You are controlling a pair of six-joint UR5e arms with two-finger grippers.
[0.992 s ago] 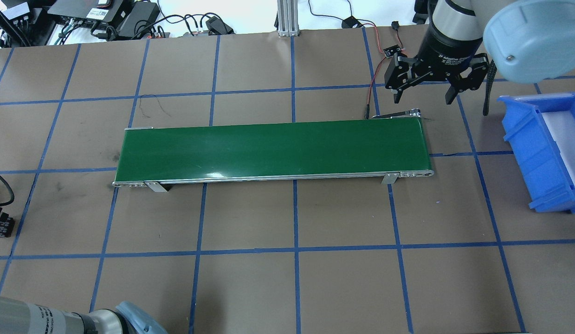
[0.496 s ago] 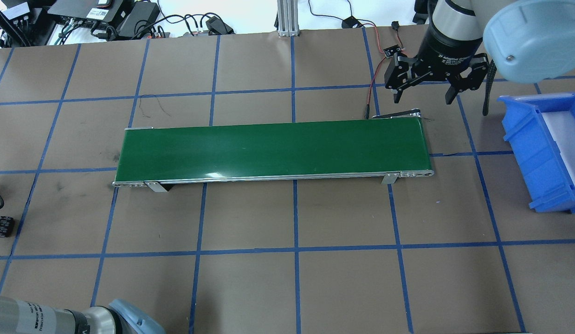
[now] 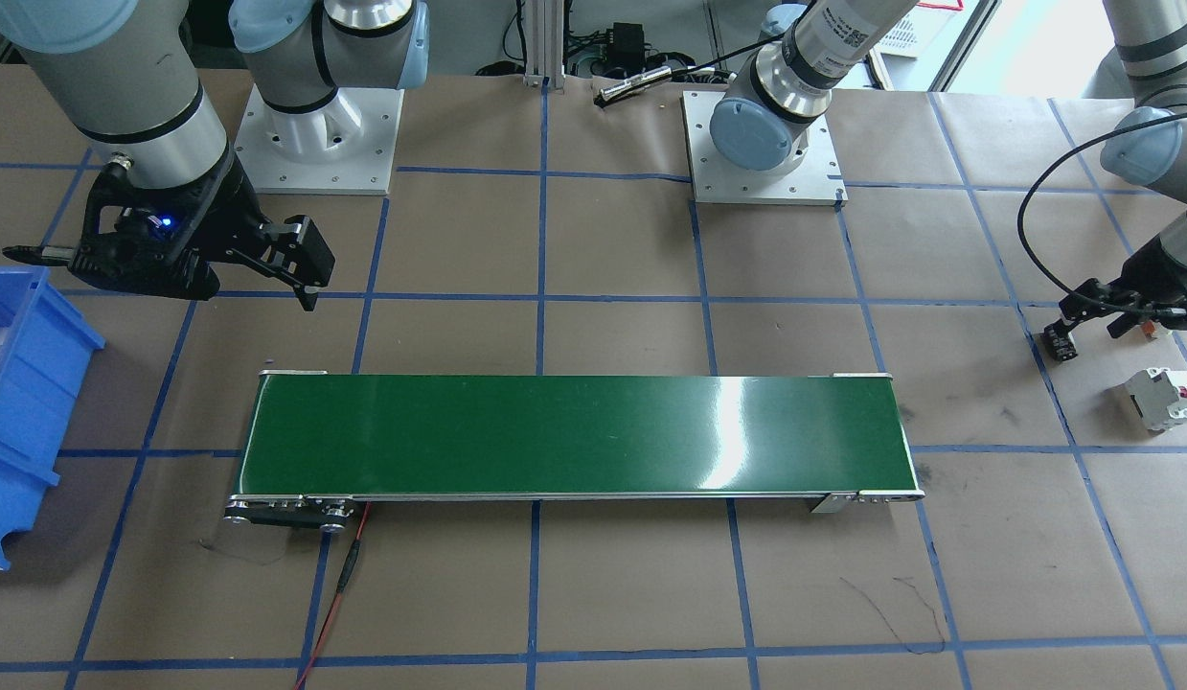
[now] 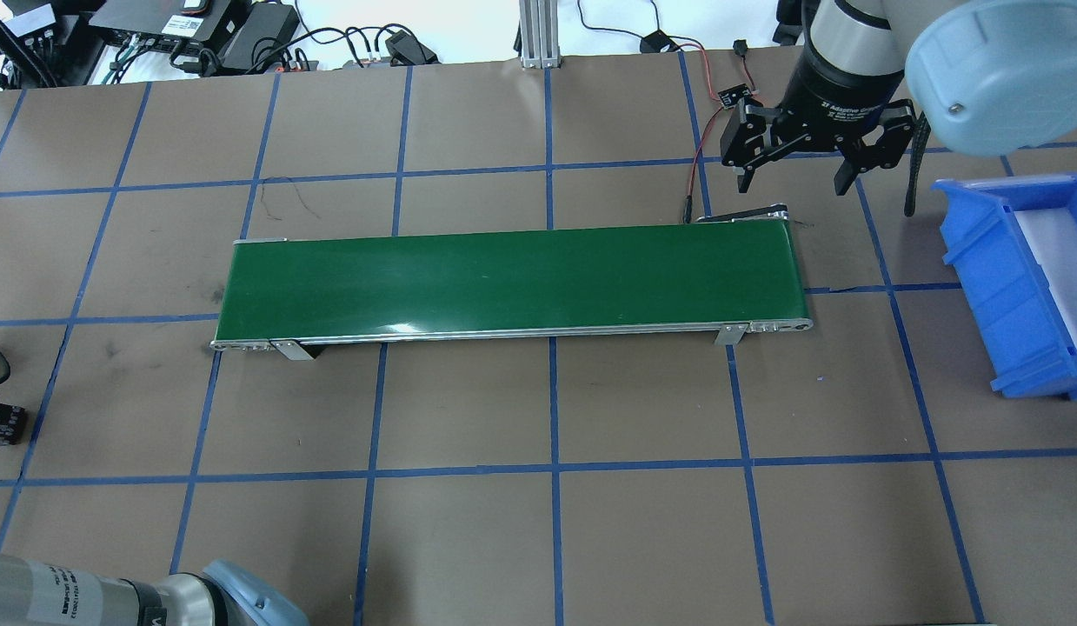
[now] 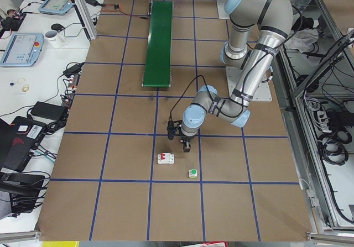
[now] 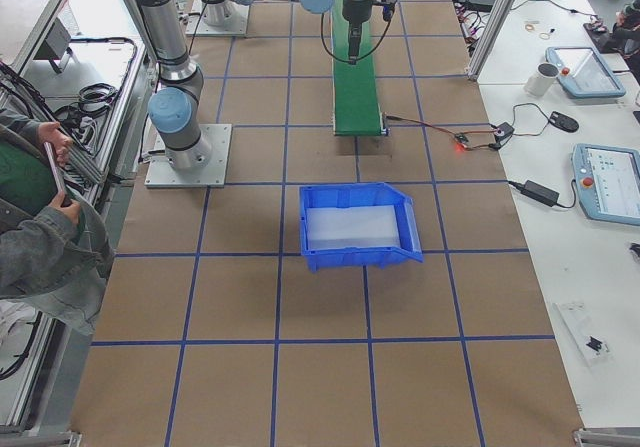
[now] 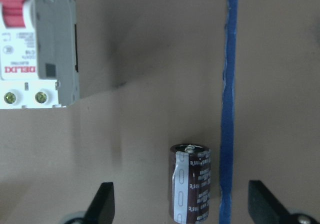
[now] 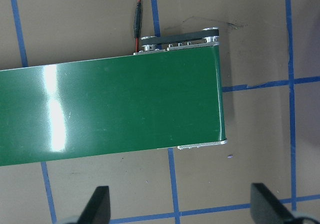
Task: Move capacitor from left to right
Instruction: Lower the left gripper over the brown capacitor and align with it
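Capacitor [image 7: 191,184] lies on the tabletop [image 7: 150,108] at 5 o'clock from the white breaker [image 7: 37,43], between the spread fingers [image 7: 103,202] of the released left end effector [image 7: 181,204]. Right end effector [image 4: 793,187] hangs released near the 3 o'clock end of the green belt [image 4: 512,283]; the blue bin [image 4: 994,278] beyond holds a white liner [image 4: 1064,261]

Silver-grey tubular arms [image 3: 124,86], pale blue joint caps [image 3: 751,134], black end effectors [image 4: 793,187], white base plates [image 3: 373,144]
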